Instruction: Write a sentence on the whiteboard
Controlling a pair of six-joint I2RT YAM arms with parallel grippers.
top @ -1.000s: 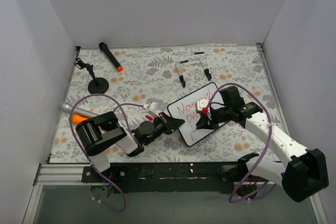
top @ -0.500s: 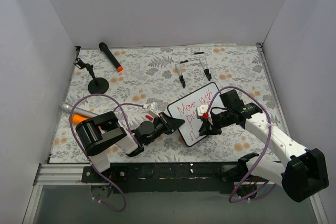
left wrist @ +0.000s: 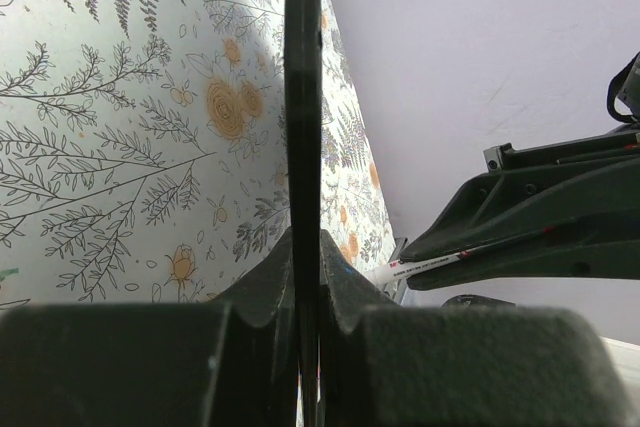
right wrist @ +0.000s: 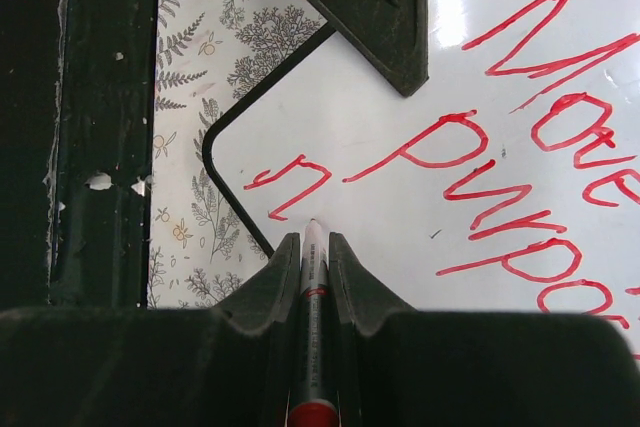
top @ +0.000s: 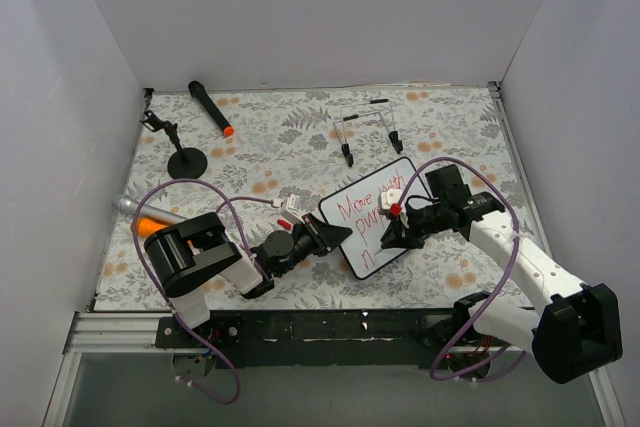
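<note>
the whiteboard (top: 368,209) lies on the table (top: 270,147) just off its middle, toward 4 o'clock. the left fingers (left wrist: 255,292) clamp the board's 8 o'clock edge, probably to steady it. the right fingers (right wrist: 265,287) pinch a red marker (right wrist: 312,272), its tip under the sentence (right wrist: 520,117). the line ends are cut off, and whether the tip touches is unclear.

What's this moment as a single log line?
left gripper: shut on whiteboard edge | right gripper: shut on marker | sentence: marker tip beside third line's first letter
</note>
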